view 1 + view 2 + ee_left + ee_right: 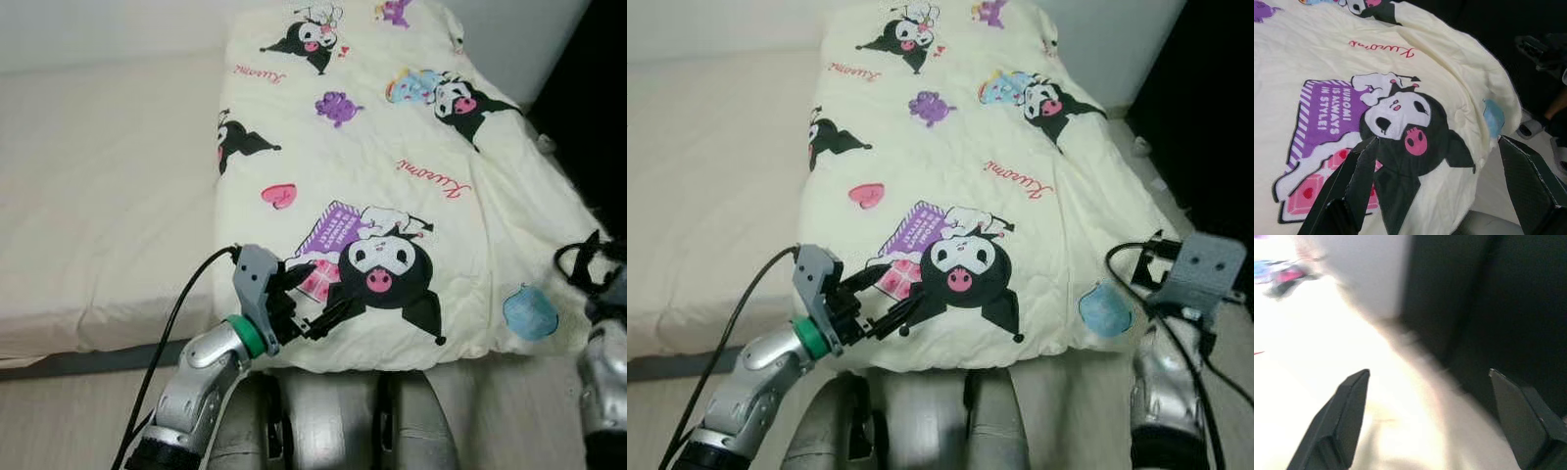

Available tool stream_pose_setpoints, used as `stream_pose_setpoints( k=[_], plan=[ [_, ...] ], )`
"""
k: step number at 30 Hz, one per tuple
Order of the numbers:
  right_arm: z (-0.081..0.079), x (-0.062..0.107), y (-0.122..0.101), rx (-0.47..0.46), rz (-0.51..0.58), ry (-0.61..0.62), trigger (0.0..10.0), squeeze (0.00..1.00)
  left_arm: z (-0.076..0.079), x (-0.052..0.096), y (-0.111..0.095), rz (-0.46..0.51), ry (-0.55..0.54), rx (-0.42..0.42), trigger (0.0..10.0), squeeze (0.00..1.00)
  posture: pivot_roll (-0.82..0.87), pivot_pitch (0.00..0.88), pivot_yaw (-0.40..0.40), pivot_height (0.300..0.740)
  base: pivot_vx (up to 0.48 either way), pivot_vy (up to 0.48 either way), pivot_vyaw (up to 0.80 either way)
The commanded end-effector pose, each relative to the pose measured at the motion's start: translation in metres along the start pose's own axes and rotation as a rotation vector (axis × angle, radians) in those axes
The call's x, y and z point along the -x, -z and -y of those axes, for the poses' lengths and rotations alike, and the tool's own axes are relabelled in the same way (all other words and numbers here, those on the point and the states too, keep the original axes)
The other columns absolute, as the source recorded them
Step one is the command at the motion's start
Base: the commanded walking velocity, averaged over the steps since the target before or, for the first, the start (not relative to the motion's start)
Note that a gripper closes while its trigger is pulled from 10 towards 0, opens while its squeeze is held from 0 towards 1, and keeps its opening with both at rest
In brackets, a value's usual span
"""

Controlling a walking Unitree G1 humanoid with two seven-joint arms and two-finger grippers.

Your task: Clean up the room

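A cream blanket (392,147) printed with black-and-purple cartoon figures lies spread over the right part of a low mattress (98,196). My left gripper (318,299) hovers open over the blanket's near edge, beside the big black figure (1405,132) and the pink-and-purple patch. Nothing is between its fingers (1352,191). My right arm (1200,264) is raised at the blanket's right near corner, close to a blue print (1105,308). The right gripper (1430,396) is open over the pale cloth, in a blurred picture, with nothing held.
The left half of the mattress is bare beige sheet. Pale wood floor (59,411) runs along its near side, where my own legs (323,421) stand. A dark area (1215,117) borders the blanket on the right, with a slipper (1530,128) on the floor there.
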State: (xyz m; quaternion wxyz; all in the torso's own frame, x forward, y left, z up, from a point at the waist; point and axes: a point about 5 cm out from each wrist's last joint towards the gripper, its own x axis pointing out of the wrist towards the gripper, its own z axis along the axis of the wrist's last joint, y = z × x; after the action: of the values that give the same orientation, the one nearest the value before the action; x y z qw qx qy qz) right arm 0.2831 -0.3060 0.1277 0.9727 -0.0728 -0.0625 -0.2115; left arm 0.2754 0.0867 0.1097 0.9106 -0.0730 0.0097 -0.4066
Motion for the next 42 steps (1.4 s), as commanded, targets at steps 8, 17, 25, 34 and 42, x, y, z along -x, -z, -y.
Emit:
stream_pose_setpoints(
  k=[8, 17, 25, 34, 42],
  plan=[
    [-0.111, 0.058, 0.029, -0.023, -0.048, -0.451, 10.0, 0.00, -0.049, 0.019, 0.029, -0.112, -0.536, -0.064, 10.0, 0.00, -0.07, 0.080, 0.079, 0.635, 0.000, 0.000, 0.00],
    [-0.126, 0.062, 0.034, -0.046, -0.047, -0.457, 10.0, 0.00, -0.053, 0.027, 0.035, -0.124, -0.630, -0.147, 10.0, 0.00, -0.05, 0.071, 0.073, 0.640, 0.000, 0.000, 0.00],
    [-0.119, 0.058, 0.041, -0.076, -0.088, -0.418, 10.0, 0.00, -0.063, 0.026, 0.034, -0.094, -0.699, -0.177, 10.0, 0.00, -0.05, 0.036, 0.063, 0.665, 0.000, 0.000, 0.00],
    [-0.125, 0.057, 0.043, -0.080, -0.092, -0.411, 10.0, 0.00, -0.067, 0.021, 0.027, -0.062, -0.713, -0.194, 10.0, 0.00, -0.03, 0.020, 0.053, 0.690, 0.000, 0.000, 0.00],
    [-0.128, 0.058, 0.045, -0.093, -0.095, -0.416, 10.0, 0.00, -0.068, 0.023, 0.028, -0.058, -0.716, -0.204, 10.0, 0.00, -0.02, 0.020, 0.057, 0.710, 0.000, 0.000, 0.00]
  ],
)
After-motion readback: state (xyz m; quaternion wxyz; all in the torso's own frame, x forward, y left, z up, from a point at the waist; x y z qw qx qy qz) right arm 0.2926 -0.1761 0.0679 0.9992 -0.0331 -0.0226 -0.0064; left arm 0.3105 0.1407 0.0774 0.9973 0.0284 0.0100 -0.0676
